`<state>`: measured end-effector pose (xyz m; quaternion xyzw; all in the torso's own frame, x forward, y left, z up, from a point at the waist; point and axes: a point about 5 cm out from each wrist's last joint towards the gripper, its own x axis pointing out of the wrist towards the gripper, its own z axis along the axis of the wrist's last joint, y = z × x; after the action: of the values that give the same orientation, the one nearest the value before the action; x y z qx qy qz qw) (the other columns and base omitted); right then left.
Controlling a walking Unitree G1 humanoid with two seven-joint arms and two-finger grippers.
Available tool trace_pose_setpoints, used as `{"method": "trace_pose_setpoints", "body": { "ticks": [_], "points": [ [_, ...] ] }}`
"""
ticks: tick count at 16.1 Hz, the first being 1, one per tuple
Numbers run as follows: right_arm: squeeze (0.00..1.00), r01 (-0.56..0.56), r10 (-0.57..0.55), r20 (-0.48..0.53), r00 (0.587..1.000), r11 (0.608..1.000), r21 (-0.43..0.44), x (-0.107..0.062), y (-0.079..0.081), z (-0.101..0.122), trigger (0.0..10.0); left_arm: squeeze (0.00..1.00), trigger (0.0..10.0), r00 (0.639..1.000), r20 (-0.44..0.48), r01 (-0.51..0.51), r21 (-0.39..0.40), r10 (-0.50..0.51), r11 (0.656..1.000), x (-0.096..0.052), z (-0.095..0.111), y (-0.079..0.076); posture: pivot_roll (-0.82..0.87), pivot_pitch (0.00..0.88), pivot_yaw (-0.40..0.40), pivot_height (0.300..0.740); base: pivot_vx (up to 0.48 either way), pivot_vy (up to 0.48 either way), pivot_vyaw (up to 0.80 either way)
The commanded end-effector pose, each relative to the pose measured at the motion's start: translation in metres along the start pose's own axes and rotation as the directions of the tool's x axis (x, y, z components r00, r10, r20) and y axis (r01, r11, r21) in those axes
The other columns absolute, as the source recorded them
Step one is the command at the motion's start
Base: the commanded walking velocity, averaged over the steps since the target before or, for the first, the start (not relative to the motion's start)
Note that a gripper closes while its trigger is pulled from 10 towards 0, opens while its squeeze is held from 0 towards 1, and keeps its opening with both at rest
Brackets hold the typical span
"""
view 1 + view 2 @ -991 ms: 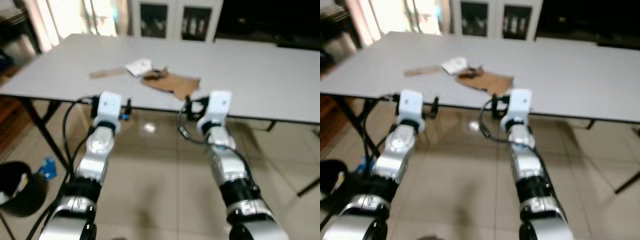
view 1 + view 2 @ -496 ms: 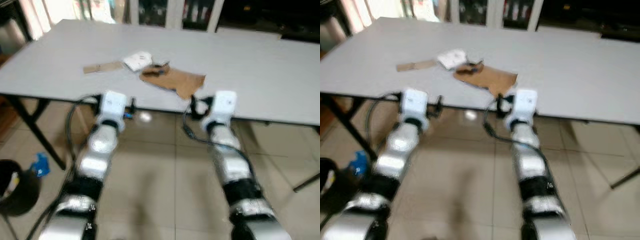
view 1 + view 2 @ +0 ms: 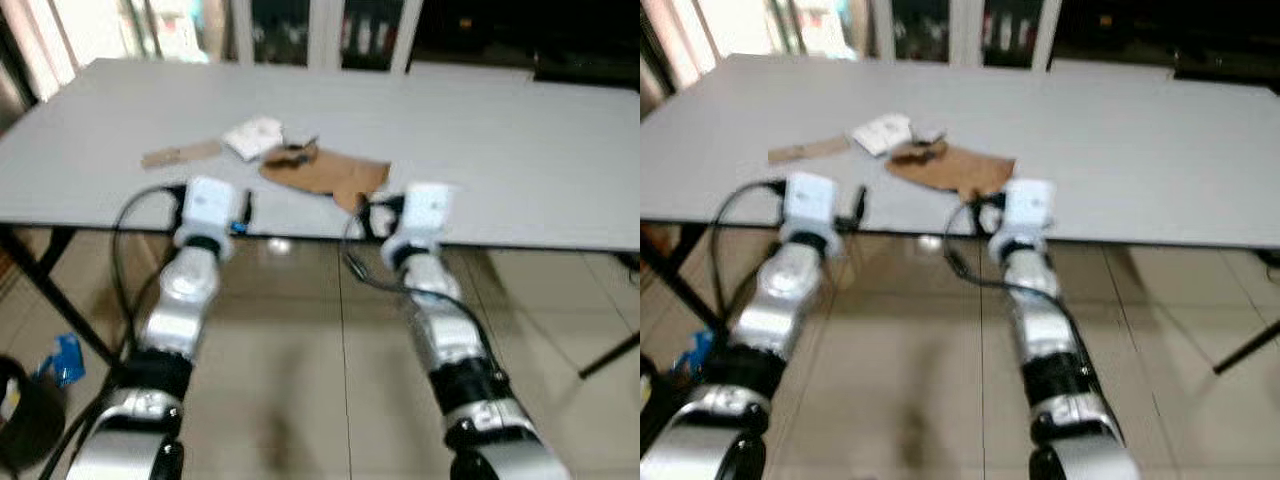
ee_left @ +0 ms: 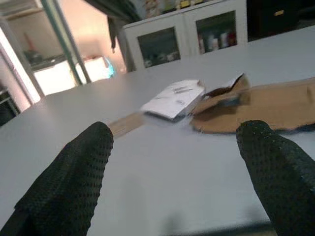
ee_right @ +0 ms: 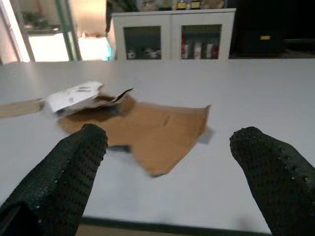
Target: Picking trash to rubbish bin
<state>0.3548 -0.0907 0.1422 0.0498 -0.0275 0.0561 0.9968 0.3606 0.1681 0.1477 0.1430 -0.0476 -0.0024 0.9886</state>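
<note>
Brown cardboard [image 3: 330,173] nearer now (camera advanced) | left hand [image 4: 172,184] — right hand [image 5: 170,179] both spread, empty

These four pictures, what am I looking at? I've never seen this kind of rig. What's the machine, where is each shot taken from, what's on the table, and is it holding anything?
It is a humanoid robot with two silver arms. The two wide shots come from its head cameras, looking down at both arms held out toward a grey table. The other two come from wrist cameras looking along each gripper's black fingers. The left gripper and right gripper are both open at the near table edge and hold nothing. On the table lie a brown cardboard piece, a white crumpled paper and a small cardboard strip. A dark bin stands on the floor to the robot's left.
</note>
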Motion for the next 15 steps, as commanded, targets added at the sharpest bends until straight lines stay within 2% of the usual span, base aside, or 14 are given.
{"method": "trace_pose_setpoints", "body": {
  "ticks": [1, 15],
  "points": [
    [0.0, 0.04, -0.04, -0.005, 0.999, 0.999, -0.001, 0.0, -0.0153, -0.0002, 10.0, 0.0, 10.0, 0.999, 0.008, 0.043, -0.006, -0.043, 0.999, 0.0007, 0.004, -0.0146, 0.01, 0.042, -0.037, 0.74, 0.319, 0.0, -0.8],
    [0.0, 0.037, -0.037, -0.005, 0.999, 0.999, 0.001, 0.0002, -0.0142, -0.0009, 10.0, 0.0, 10.0, 0.998, 0.009, 0.055, -0.002, -0.055, 0.998, 0.001, 0.0048, -0.0155, 0.01, 0.04, -0.035, 0.74, 0.329, 0.0, 0.0]
  ]
}}
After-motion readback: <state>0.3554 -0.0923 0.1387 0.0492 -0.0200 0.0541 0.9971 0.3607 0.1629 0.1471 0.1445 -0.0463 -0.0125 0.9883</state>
